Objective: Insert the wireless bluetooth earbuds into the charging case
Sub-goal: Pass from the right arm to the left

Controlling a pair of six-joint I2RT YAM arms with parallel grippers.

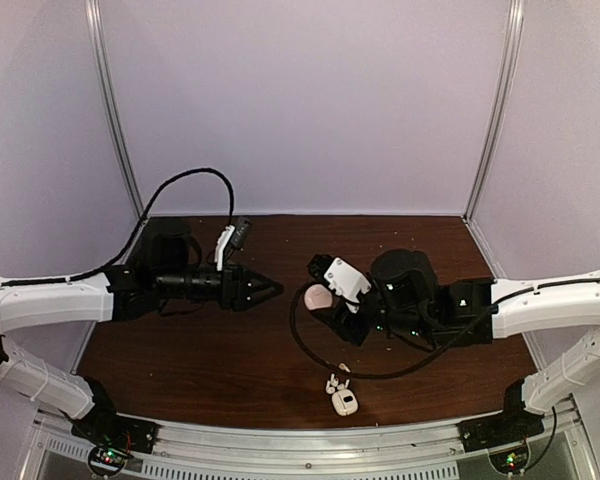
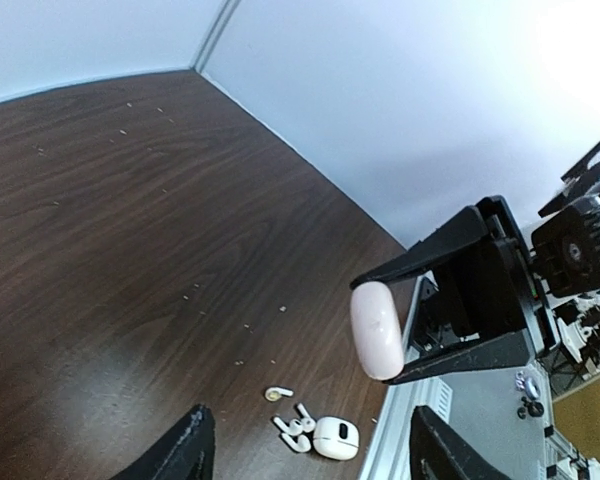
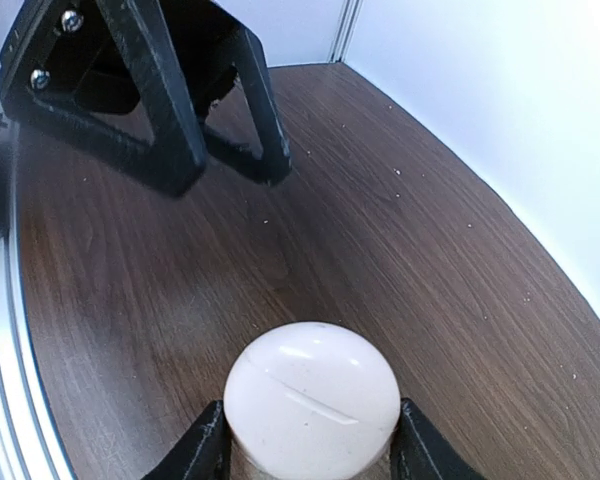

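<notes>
The white charging case (image 1: 344, 402) lies near the table's front edge, also in the left wrist view (image 2: 335, 437). Three tiny white earbuds (image 1: 334, 384) lie touching each other just beside it (image 2: 296, 430). My right gripper (image 1: 320, 297) hovers above the table's middle, shut on a pale pink round disc (image 3: 311, 398), which also shows in the left wrist view (image 2: 376, 330). My left gripper (image 1: 270, 288) is open and empty, pointing right towards the disc; its fingers (image 2: 185, 452) stand wide apart.
A small white piece with a yellowish end (image 2: 278, 393) lies just behind the earbuds. The metal rail (image 1: 310, 440) runs along the table's front edge. Grey walls enclose the back and sides.
</notes>
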